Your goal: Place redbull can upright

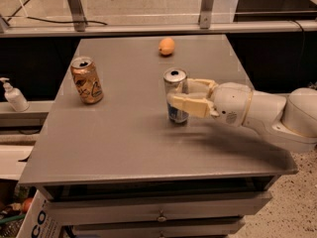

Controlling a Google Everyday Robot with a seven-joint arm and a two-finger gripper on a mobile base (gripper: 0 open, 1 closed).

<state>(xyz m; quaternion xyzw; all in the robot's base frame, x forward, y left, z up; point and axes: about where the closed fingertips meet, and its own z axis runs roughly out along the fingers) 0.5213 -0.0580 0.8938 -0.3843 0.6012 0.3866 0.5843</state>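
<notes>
The redbull can is slim and silver with blue panels. It stands upright near the middle of the grey table, its base on or just above the top. My gripper reaches in from the right, its cream fingers closed around the can's body. The white arm extends off to the right edge.
A wider gold-bronze can stands upright at the left of the table. An orange fruit lies at the back. A soap pump bottle stands on a lower ledge to the left. Drawers sit below the table front.
</notes>
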